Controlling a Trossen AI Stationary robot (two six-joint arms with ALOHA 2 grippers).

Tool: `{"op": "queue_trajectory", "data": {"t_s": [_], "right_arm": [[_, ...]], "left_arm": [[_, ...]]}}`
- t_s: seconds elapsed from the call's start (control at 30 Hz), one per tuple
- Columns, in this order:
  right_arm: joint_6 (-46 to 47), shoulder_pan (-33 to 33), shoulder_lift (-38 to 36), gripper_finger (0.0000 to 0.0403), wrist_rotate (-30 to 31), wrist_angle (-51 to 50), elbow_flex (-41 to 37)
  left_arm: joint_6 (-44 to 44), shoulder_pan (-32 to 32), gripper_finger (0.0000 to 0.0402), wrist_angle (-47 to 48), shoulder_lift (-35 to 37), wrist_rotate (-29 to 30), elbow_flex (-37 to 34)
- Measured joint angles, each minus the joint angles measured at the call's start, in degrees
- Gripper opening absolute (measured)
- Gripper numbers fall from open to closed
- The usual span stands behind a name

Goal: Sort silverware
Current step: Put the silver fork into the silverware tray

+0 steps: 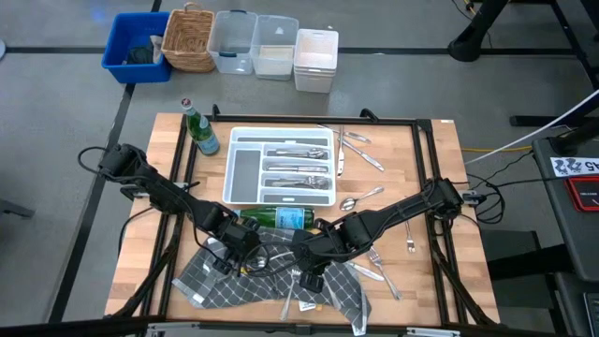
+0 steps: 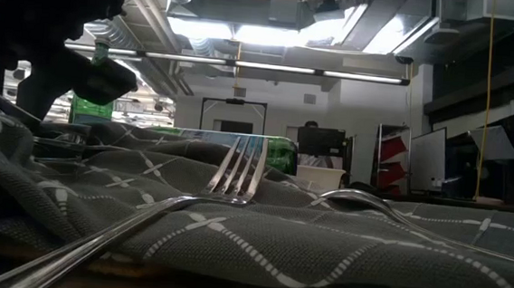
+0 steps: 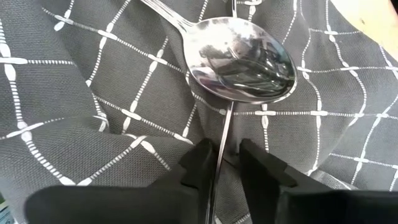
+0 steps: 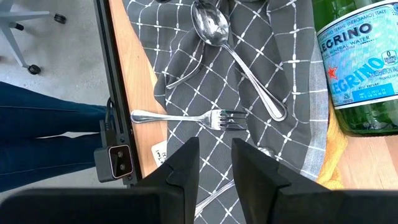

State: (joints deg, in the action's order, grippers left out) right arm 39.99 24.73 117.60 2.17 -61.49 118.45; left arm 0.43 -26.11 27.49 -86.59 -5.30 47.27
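A white plastic tray point(image 1: 245, 178) with several slots sits near the middle of the wooden tabletop point(image 1: 440, 168): 3 of its short slots hold shiny silverware, while the long slot on its left side looks bare grey. Beyond the tabletop, on the floor, stand a blue bin point(image 1: 126, 42), a woven basket point(image 1: 188, 39) and 3 pale plastic tubs point(image 1: 273, 47) (contents too small to tell).

A grey woven cloth point(image 1: 234, 285) with a white grid pattern lies rumpled at the near edge. On it rest a glossy spoon point(image 3: 242, 56), a slim fork point(image 4: 186, 117) and a second long-handled spoon point(image 4: 233, 53). More loose silverware point(image 1: 360, 150) lies scattered on the bare wood to the right of the tray. 1 green glass bottle point(image 1: 281, 220) lies on its side just beside the cloth; another point(image 1: 198, 131) stands upright left of the tray.

The left claw point(image 3: 227, 165) is low over the cloth, its 2 dark fingers narrowly parted around a thin metal handle just below the spoon bowl. The right claw point(image 4: 214, 163) hovers above the fork, spread and holding nothing.
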Motion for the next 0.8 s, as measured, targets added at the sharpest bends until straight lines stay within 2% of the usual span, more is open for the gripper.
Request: {"op": "queue_trajectory", "data": {"t_s": [0.3,0.47,0.8], "right_arm": [[0.0,0.0,0.0,0.0097,0.0,0.0,0.0],[0.0,0.0,0.0,0.0097,0.0,0.0,0.0],[0.0,0.0,0.0,0.0097,0.0,0.0,0.0]], "left_arm": [[-0.3,1.2,0.0007,0.0,0.0,-0.2,0.0],[-0.8,1.9,0.0005,0.7,0.0,-1.4,0.4],[-7.0,1.9,0.0003,6.8,0.0,-12.6,5.2]]}}
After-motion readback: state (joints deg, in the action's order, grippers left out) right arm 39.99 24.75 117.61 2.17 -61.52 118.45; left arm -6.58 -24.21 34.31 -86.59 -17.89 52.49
